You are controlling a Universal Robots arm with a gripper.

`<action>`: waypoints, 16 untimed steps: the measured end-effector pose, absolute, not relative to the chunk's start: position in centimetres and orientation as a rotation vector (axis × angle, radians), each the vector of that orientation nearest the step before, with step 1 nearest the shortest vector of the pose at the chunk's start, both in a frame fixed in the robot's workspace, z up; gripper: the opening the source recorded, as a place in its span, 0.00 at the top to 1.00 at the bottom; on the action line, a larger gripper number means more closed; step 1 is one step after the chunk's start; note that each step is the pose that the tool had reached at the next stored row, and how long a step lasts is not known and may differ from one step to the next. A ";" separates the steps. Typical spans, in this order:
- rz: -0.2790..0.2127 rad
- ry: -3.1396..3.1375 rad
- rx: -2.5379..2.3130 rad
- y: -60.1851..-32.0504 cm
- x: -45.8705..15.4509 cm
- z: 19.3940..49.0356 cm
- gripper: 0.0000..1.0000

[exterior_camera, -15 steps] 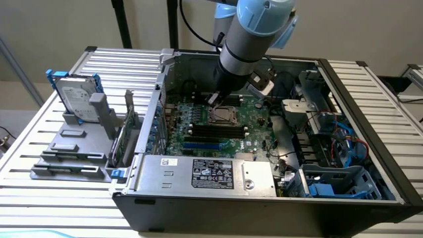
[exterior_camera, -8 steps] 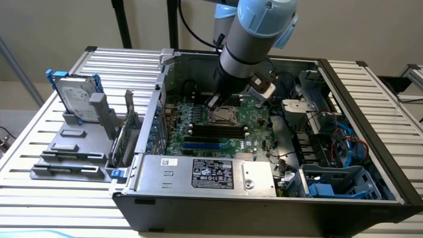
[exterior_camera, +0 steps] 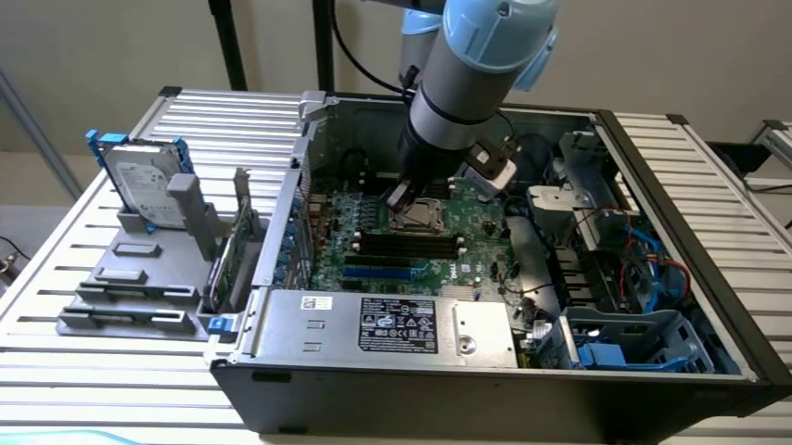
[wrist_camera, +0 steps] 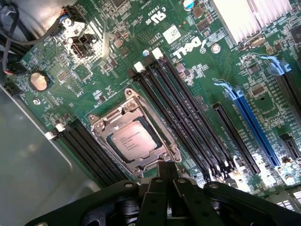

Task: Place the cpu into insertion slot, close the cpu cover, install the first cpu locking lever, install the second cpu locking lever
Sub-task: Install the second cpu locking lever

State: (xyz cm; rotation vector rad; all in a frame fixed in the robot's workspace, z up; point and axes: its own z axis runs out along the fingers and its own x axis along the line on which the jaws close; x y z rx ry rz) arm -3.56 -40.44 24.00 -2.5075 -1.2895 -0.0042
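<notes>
Your gripper [wrist_camera: 165,173] is clenched tight with nothing between its fingers, and its tips sit right at the near edge of the insertion slot [wrist_camera: 134,137]. Just ahead of those tips you can see the cpu [wrist_camera: 133,140] lying flat in the slot, pale metal face up, with the cpu cover [wrist_camera: 106,121] folded down around it so the chip shows through its window. From the exterior view, your gripper [exterior_camera: 399,197] hangs low inside the open computer case [exterior_camera: 495,375], directly over the socket on the green motherboard [exterior_camera: 477,246]. Black memory slots [wrist_camera: 188,117] run alongside the socket.
</notes>
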 end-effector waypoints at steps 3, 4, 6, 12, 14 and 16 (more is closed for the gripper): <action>-0.004 -1.290 -2.508 -40.7 -3.9 24.3 0.89; -0.003 -1.290 -2.509 -40.8 -3.9 24.3 0.89; -0.003 -1.290 -2.508 -41.2 -4.0 24.3 0.89; -0.005 -1.288 -2.502 -41.6 -4.0 24.2 0.89; -0.007 -1.287 -2.500 -41.7 -4.1 24.0 0.89; -0.007 -1.287 -2.499 -41.7 -4.2 23.9 0.89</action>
